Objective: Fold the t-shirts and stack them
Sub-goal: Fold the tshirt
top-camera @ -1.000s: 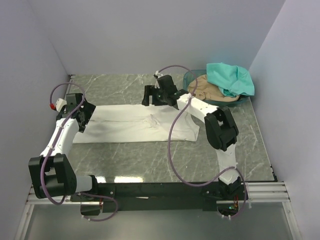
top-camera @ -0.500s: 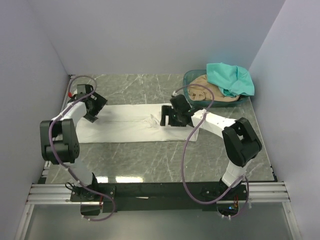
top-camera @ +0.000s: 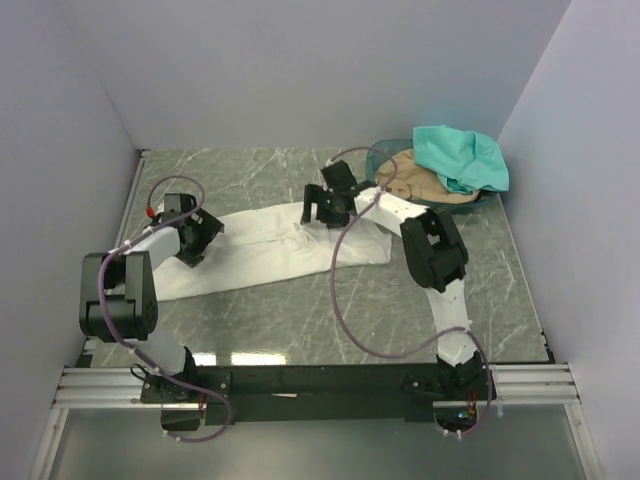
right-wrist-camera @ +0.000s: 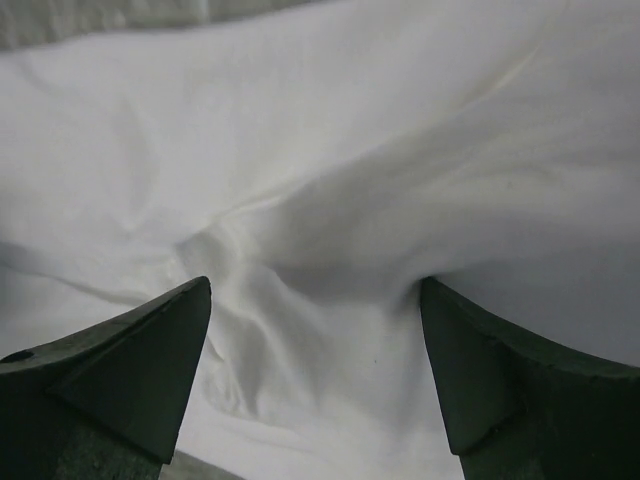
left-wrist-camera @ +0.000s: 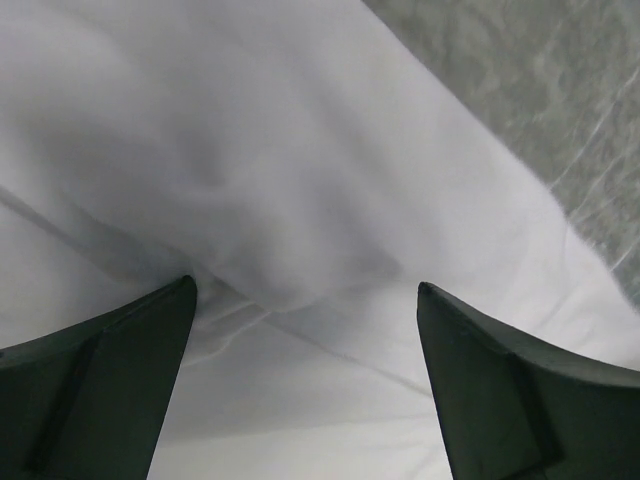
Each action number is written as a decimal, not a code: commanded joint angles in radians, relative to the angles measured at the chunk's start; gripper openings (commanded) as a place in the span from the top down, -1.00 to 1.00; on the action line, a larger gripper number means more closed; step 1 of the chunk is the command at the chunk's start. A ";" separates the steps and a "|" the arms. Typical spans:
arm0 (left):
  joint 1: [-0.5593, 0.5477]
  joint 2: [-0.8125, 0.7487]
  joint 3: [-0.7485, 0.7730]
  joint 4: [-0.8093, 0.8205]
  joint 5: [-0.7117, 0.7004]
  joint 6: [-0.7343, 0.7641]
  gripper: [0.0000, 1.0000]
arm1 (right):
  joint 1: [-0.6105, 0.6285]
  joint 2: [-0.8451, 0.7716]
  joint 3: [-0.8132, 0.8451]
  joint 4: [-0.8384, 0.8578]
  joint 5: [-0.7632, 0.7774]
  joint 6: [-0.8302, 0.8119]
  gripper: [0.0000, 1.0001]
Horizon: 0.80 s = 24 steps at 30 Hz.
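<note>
- White t-shirt: plain white; soft grey shading along the folds in both wrist views.
- Teal t-shirt: solid teal, unpatterned.
- Tan t-shirt: solid tan, unpatterned.
- Basket: translucent green.
- Table: dark grey-green stone pattern with pale, irregular veins.
- Left gripper and right gripper: fingers matt black to dark charcoal.
- Left arm and right arm: white link covers, black joint housings.
- Cables: dull purple.
- Walls: plain pale lavender-grey.
- Rail: silver metal, with a black bar between the arm bases.
</note>
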 commanded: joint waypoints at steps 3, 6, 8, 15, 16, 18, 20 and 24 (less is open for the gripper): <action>-0.110 -0.114 -0.161 -0.080 -0.011 -0.085 -0.99 | -0.046 0.253 0.382 -0.136 -0.114 -0.036 -0.83; -0.196 -0.168 -0.224 -0.093 0.011 -0.146 -0.99 | -0.047 0.357 0.579 -0.212 -0.174 -0.066 -0.84; -0.257 -0.194 -0.268 -0.082 0.015 -0.180 -0.99 | -0.053 0.428 0.703 -0.212 -0.196 -0.073 -0.85; -0.530 -0.225 -0.350 0.031 0.138 -0.386 -0.99 | -0.110 0.466 0.716 -0.006 -0.289 0.076 -0.88; -0.600 -0.219 -0.350 0.051 0.165 -0.401 -0.99 | -0.110 0.474 0.734 -0.012 -0.297 0.067 -0.88; -0.674 -0.199 -0.330 0.076 0.164 -0.435 -0.99 | -0.105 0.506 0.809 -0.044 -0.295 0.041 -0.91; -0.764 -0.182 -0.284 0.045 0.115 -0.447 -0.99 | -0.099 0.520 0.829 -0.031 -0.294 0.035 -0.92; -0.876 -0.110 -0.229 0.056 0.104 -0.508 -0.99 | -0.107 0.528 0.825 0.009 -0.236 0.047 -0.96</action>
